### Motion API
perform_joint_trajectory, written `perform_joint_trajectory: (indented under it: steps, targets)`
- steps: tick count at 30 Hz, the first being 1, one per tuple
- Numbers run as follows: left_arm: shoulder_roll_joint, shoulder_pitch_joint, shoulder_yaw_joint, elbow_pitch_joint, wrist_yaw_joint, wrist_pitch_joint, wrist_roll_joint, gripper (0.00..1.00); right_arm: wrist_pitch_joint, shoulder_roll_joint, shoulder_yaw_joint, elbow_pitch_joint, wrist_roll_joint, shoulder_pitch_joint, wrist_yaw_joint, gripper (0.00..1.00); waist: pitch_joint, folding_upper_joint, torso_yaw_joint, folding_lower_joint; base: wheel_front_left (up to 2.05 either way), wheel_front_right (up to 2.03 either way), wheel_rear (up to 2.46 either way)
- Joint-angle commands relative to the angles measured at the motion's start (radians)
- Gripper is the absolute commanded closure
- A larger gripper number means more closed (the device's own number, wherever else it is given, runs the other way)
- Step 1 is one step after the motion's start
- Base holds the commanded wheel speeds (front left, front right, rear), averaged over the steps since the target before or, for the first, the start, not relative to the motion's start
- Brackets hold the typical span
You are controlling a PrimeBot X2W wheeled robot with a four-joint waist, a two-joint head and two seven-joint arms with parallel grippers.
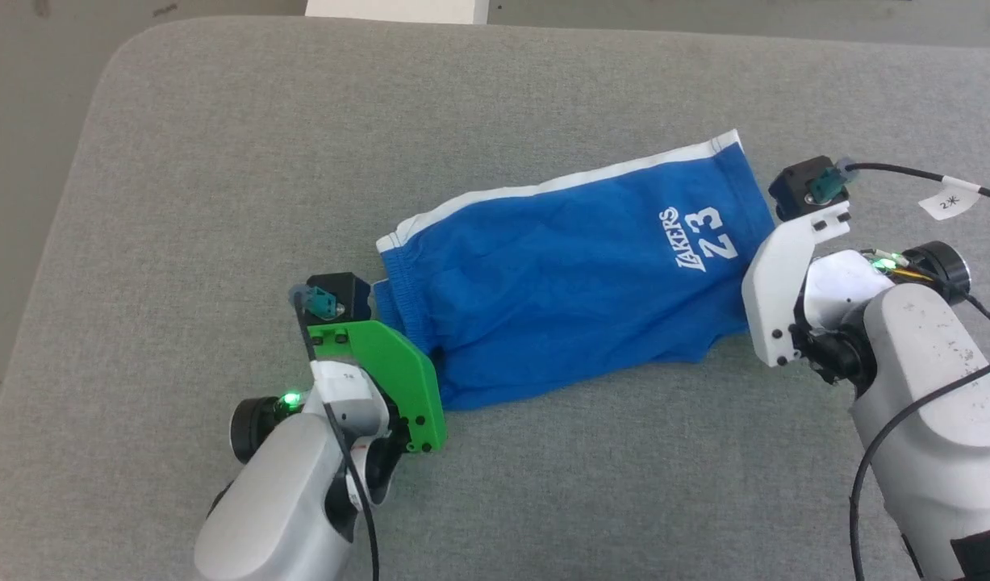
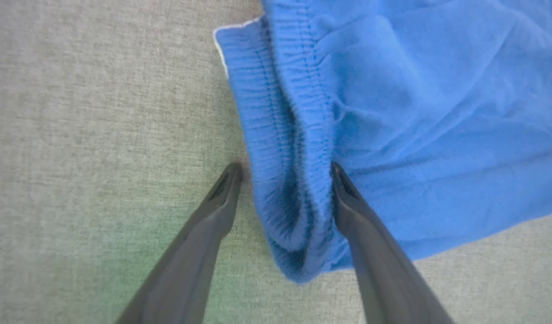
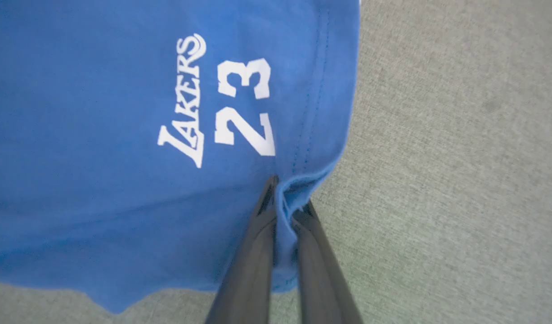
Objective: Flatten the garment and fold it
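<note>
The garment (image 1: 559, 274), royal-blue shorts with a white side stripe, lies slanted across the grey cushion, and its "LAKERS 23" print (image 1: 700, 238) sits near the right end. My left gripper (image 2: 285, 173) is open. Its two fingers straddle a bunched fold of the gathered waistband (image 2: 280, 112) at the garment's left end, under the green bracket (image 1: 382, 363). My right gripper (image 3: 290, 198) is shut on the near corner of the leg hem, just below the print (image 3: 222, 103). In the head view it sits under the white bracket (image 1: 785, 274).
The grey fabric surface (image 1: 495, 105) spreads widely around the shorts, with a rounded far-left corner and floor (image 1: 27, 121) beyond it. A white object (image 1: 398, 10) lies past the far edge. A black cable with a white tag (image 1: 949, 202) runs off my right wrist.
</note>
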Motion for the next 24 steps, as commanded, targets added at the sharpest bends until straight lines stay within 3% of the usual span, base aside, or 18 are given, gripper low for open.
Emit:
perform_joint_trajectory:
  steps: [1, 2, 14, 24]
  targets:
    - [-0.004, 0.01, 0.001, 0.026, -0.013, -0.003, -0.019, 0.8, -0.005, 0.001, 0.006, -0.004, 0.01, 0.006, -0.002, 1.0, 0.002, 0.0, -0.004, 0.0, 0.0, 0.0, 0.0]
    - [-0.005, 0.011, 0.002, 0.031, -0.021, -0.009, -0.025, 1.0, -0.005, 0.001, 0.009, -0.004, 0.012, 0.007, -0.002, 1.0, 0.001, 0.0, -0.004, 0.0, 0.0, 0.0, 0.0]
    - [-0.003, 0.036, 0.07, 0.0, -0.09, -0.093, -0.105, 1.0, -0.006, -0.029, 0.024, -0.052, 0.084, 0.082, -0.002, 1.0, -0.079, 0.0, 0.001, 0.0, 0.0, 0.0, 0.0]
    - [0.043, 0.149, 0.092, -0.058, -0.07, -0.045, -0.15, 1.0, 0.05, -0.071, -0.049, -0.281, 0.173, 0.327, -0.002, 1.0, -0.176, 0.0, -0.022, 0.0, 0.0, 0.0, 0.0]
